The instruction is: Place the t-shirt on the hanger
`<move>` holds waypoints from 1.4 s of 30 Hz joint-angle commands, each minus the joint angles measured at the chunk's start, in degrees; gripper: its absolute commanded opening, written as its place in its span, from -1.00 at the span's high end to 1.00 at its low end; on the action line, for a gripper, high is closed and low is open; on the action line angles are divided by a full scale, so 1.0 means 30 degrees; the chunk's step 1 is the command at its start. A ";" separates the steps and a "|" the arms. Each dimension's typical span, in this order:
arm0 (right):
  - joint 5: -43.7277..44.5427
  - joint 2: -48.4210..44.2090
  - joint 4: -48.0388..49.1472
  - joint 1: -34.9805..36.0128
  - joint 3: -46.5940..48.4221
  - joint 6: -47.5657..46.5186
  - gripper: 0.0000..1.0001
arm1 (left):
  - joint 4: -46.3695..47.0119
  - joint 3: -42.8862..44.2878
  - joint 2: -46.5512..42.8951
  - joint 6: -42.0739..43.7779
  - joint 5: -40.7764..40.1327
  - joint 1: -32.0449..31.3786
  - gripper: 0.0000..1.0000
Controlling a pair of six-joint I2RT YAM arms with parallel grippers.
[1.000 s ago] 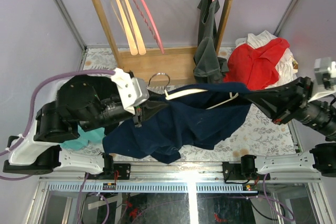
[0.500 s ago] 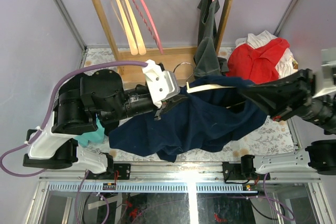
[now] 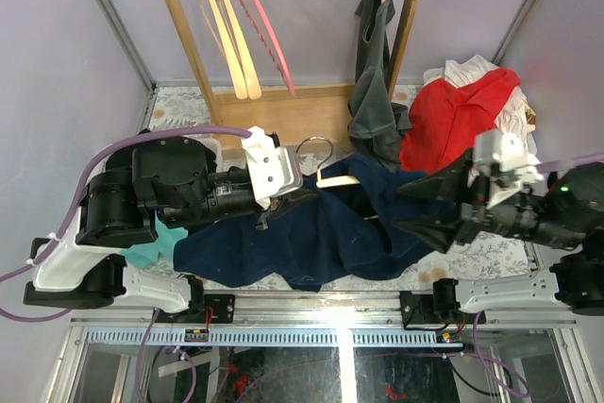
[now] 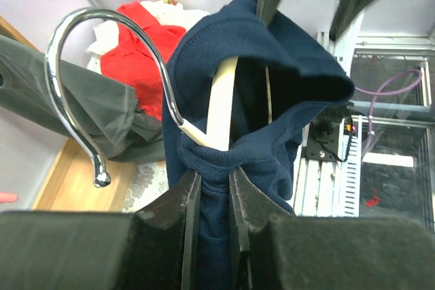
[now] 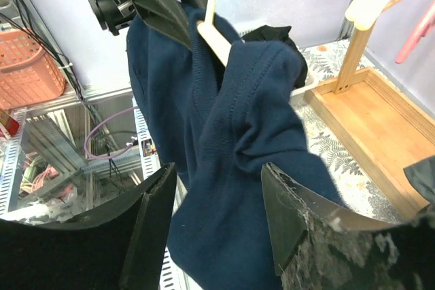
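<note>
Right tool [image 5: 217,168] has drawn back nearer, spread wide; left tool [image 4: 212,183] pinches t-shirt [image 4: 272,52] below hanger [image 4: 221,100], above floral desk [image 3: 175,101].

hanger [image 3: 342,179] mostly lost under the t-shirt [image 3: 311,233] on my feed, teal cloth [image 3: 151,250] beside the t-shirt half under my left arm [image 3: 160,197]

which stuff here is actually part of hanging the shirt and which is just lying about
In the job:
dark navy-blue cotton t-shirt
slim cream hanger with metal hook
left fingers, clamped on shirt fabric at the hanger's neck

Lying about:
light-wood hangers and pink hanger on the wooden rack
grey-green top
red garment
teal cloth
</note>
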 commanded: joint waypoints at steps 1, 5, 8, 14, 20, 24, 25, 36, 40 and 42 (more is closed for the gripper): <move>0.0297 -0.1248 -0.0707 0.0028 0.0992 -0.0081 -0.20 | 0.1005 -0.0469 -0.0739 -0.0609 0.1694 0.0083 1.00; 0.0423 -0.1594 -0.0567 0.0028 0.1660 -0.0690 -0.19 | 0.0341 -0.0762 -0.1112 -0.1066 0.2678 0.0072 1.00; 0.1056 -0.1330 -0.0649 0.0028 0.2014 -0.1388 -0.19 | -0.0011 -0.0983 -0.1371 -0.1367 0.3439 0.0065 1.00; 0.1243 -0.0085 -0.1301 0.0024 0.2057 -0.2245 -0.19 | -0.0492 -0.1122 -0.1932 -0.1621 0.4642 0.0073 1.00; 0.1396 0.0170 -0.1873 0.0028 0.1669 -0.1897 -0.19 | -0.1209 -0.0853 -0.2022 -0.1801 0.4750 0.0065 1.00; 0.1934 -0.1321 -0.1785 0.0029 -0.0205 -0.0786 -0.19 | -0.1388 -0.1011 -0.2246 -0.1788 0.4307 0.0066 1.00; 0.1955 -0.1745 -0.1762 0.0021 -0.0778 -0.0468 -0.20 | -0.1341 -0.1101 -0.2412 -0.1801 0.4110 0.0076 1.00; 0.0406 -0.4163 -0.1855 0.0028 -0.3449 0.0965 -0.32 | -0.1645 -0.1852 -0.4219 -0.2296 0.3151 0.0050 1.00; -0.0073 -0.4107 -0.1798 0.0027 -0.4051 0.0947 -0.38 | -0.1550 -0.2059 -0.4458 -0.2344 0.3313 0.0073 1.00; -0.0650 -0.3834 -0.1574 0.0029 -0.4316 0.0693 -0.42 | -0.1484 -0.2028 -0.4390 -0.2316 0.3439 0.0080 1.00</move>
